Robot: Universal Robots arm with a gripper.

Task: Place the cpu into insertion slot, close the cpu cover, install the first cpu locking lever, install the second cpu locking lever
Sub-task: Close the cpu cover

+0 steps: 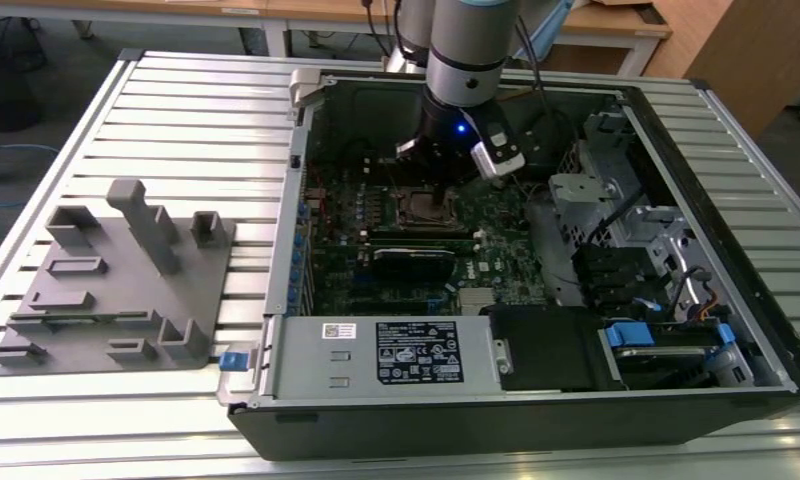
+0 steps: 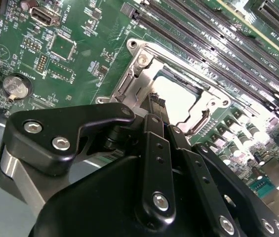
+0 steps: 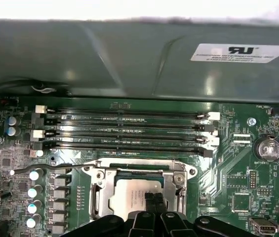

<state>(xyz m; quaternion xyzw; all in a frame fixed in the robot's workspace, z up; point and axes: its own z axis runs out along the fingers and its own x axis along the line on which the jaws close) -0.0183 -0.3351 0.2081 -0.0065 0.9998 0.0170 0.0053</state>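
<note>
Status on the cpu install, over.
Gripper shut, tips just over the cpu. Cpu seated in insertion slot, cpu cover down around it. Nothing in the way.

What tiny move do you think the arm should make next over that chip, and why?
Probably a short sidestep toward the thin locking lever. The cpu is already seated, the cpu cover seems to lie down around it, and the shut gripper hangs over the cpu, holding nothing.
</note>
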